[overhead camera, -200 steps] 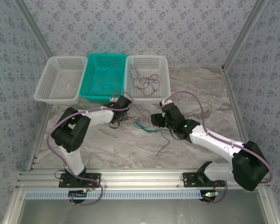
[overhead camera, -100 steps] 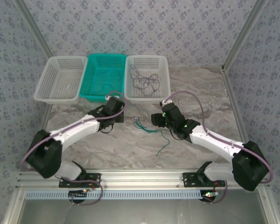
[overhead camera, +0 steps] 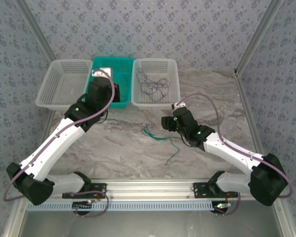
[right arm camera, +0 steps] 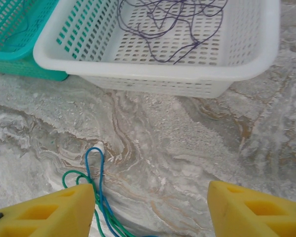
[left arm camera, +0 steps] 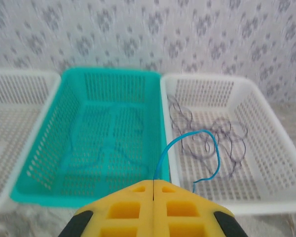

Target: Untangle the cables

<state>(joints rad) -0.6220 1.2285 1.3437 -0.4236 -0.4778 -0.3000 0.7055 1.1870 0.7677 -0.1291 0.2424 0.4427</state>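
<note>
Your left claw [left arm camera: 153,183] pinched shut on a hair-thin blue wire [left arm camera: 187,134] over the teal mesh basket [left arm camera: 108,72], right claw [right arm camera: 150,210] spread wide above green-and-blue wires [right arm camera: 99,187]

Left pincer [overhead camera: 114,92] hangs over the teal basket [overhead camera: 122,68], upper centre; cables [overhead camera: 150,132] lie mid-frame on the tabletop [overhead camera: 113,148], beside the right pincer [overhead camera: 164,124].

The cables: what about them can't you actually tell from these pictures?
1. Left wrist view: blue strands in the teal basket are blurred and faint against its mesh; their number is unclear.
2. Right wrist view: the blue and green cables on the table run behind a finger and off the bottom edge, hiding their crossings.
3. Top view: the purple cables in the white basket are too thin to count.
</note>
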